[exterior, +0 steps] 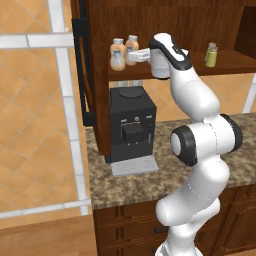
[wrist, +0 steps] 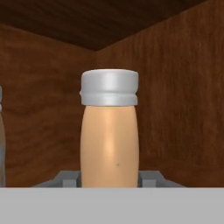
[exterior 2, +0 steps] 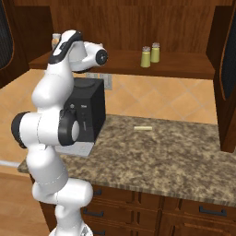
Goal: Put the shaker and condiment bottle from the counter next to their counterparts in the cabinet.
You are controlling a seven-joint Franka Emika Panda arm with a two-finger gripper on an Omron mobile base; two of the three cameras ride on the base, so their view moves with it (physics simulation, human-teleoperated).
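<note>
Gripper (wrist: 109, 178) clamps condiment bottle (wrist: 109, 144)

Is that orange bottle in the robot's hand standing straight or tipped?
Upright: the condiment bottle stands vertical, cap on top, between the gripper fingers.

We see the arm (exterior 2: 50, 138) reaching up to the left end of the cabinet (exterior 2: 184, 69) shelf. Two shakers (exterior 2: 150, 55) stand side by side further right on that shelf. Below, a coffee machine (exterior 2: 85, 110) and a pale stick (exterior 2: 143, 128) rest on the surface (exterior 2: 161, 161).
</note>
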